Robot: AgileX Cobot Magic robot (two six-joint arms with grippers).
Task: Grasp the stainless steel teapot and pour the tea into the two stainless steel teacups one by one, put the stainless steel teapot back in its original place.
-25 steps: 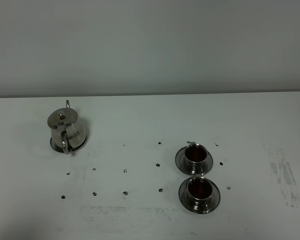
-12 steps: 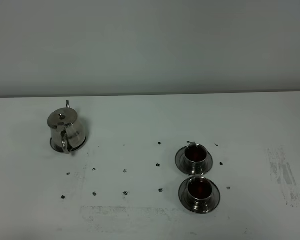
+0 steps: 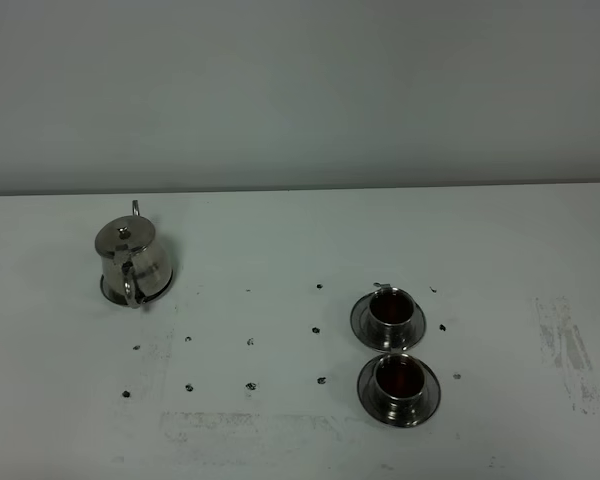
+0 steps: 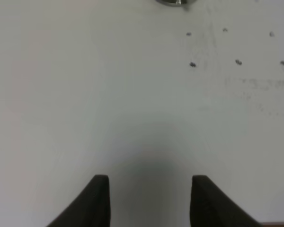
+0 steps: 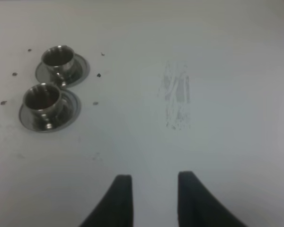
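On white worktop (image 3: 280,240), far left: shiny steel bell-shaped teapot (image 3: 130,262) upright on flat steel disc (image 3: 108,290), handle facing near side, likely for easy grasp. Right: two small steel teacups (image 3: 393,343) on saucers, dark inside. Left hand (image 4: 149,189), right hand (image 5: 150,187) parted, empty, well apart from everything.

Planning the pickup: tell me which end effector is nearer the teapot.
Left, probably. The left end effector hangs open over bare table, with only a steel edge, likely the teapot, at its view's far border. The right end effector faces the two cups; no teapot shows there.
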